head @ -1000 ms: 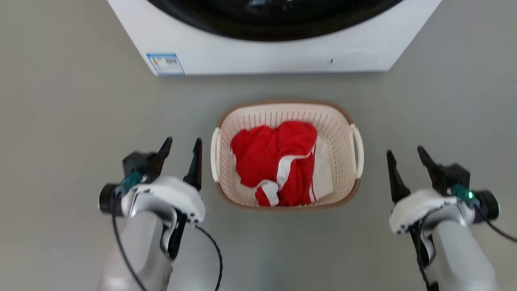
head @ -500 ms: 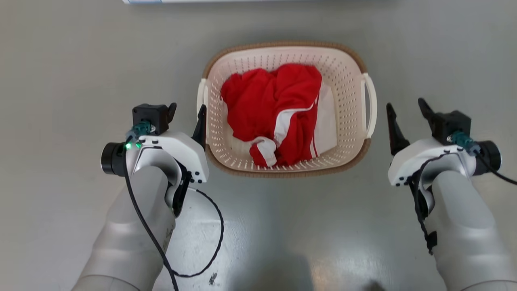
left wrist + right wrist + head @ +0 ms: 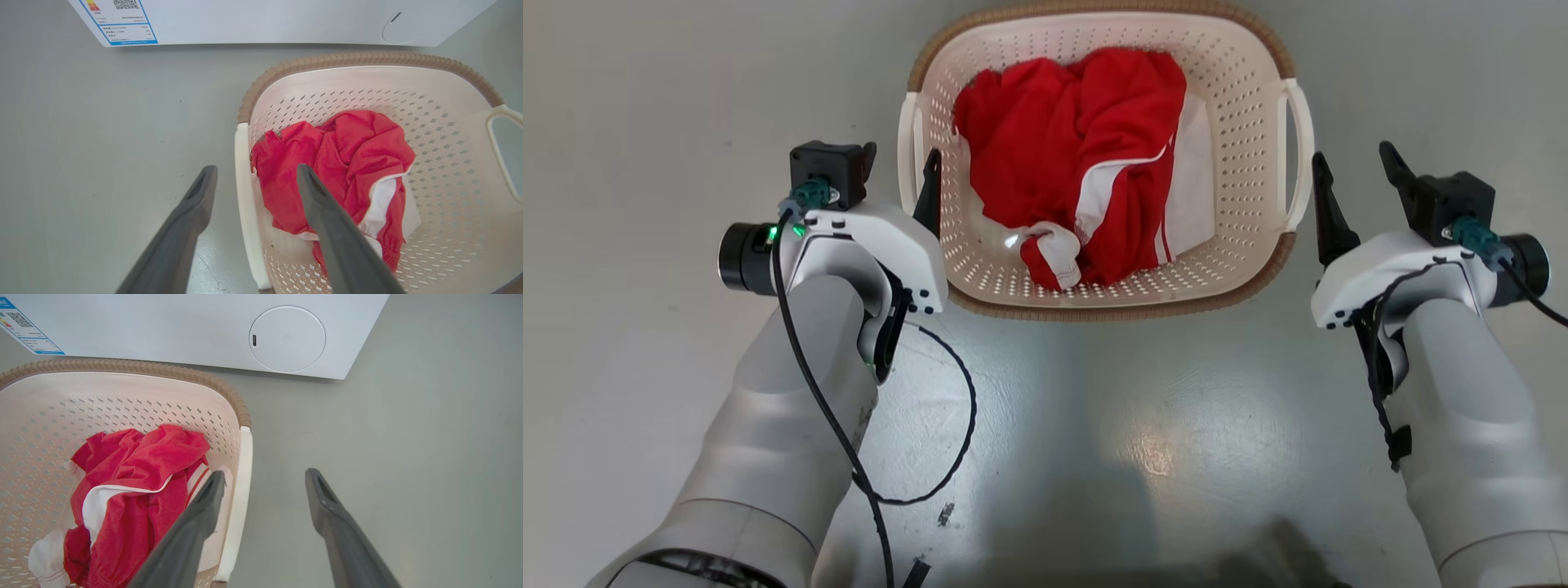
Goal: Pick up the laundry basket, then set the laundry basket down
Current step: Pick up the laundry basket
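Laundry basket. Stands flat on the grey floor, with the washing machine just beyond the basket's far rim, near but not touching. Holds a crumpled red garment with white trim, heaped loosely in the bottom and well below the brown rim.

Looks light: thin perforated plastic with only soft cloth inside. Probably stiff enough to keep its shape, yet likely to flex or twist if raised from one side alone. Smooth too, so perhaps slippery against narrow dark fingers.

Best taken by the two white loop handles, at the middle of each, both sides at once and kept level: left handle on the basket's left side, right handle on its right.

Left gripper at the basket's left side, jaws spread wide and holding nothing. Straddles the left handle, one finger outside the basket, the other over its inside. Right gripper at the basket's right side, jaws likewise wide apart and empty. Keeps its inner finger close beside the right handle and its outer finger over bare floor away from the basket. Cannot tell whether either gripper is low enough to touch the plastic.

Calls for closing on both handles together, and risks a tilt and a slide of the cloth if one side grips first
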Robot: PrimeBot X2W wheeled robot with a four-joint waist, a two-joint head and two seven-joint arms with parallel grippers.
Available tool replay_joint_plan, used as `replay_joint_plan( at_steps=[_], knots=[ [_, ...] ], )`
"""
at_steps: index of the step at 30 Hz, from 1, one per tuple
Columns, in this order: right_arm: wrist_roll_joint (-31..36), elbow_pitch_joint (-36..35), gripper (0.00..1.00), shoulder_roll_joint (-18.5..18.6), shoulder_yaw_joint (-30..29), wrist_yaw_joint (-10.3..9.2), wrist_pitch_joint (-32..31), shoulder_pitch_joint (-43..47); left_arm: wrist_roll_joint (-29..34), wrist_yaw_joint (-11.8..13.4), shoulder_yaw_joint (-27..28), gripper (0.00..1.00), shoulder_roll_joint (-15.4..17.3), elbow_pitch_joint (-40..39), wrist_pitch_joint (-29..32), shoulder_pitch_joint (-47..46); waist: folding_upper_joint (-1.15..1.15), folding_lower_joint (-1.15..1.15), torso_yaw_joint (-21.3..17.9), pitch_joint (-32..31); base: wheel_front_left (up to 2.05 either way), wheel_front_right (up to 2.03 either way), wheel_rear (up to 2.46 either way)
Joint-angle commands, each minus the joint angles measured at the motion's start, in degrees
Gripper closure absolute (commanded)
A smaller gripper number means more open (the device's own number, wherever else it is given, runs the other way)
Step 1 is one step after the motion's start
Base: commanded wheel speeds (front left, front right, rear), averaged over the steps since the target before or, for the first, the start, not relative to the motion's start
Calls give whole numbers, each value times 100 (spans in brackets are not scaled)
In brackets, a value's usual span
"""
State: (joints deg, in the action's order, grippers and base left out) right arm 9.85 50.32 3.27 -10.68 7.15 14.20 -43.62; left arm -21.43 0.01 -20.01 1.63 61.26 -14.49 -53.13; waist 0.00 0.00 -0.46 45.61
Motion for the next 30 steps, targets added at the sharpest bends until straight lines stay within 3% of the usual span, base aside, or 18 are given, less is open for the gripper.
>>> replay_joint_plan(
  at_steps=[1,20,30],
  knots=[
    [-82,-61,0,-39,161,34,79,9,-79,66,48,0,125,-48,-50,-45,0,0,2,96,0,0,0],
    [-406,510,0,-39,658,34,80,-611,-359,269,-625,0,125,438,-10,-636,0,0,-112,611,0,0,0],
    [-484,1139,0,-39,765,34,80,-1007,-475,405,-938,0,125,732,196,-973,0,0,-145,747,0,0,0]
  ],
)
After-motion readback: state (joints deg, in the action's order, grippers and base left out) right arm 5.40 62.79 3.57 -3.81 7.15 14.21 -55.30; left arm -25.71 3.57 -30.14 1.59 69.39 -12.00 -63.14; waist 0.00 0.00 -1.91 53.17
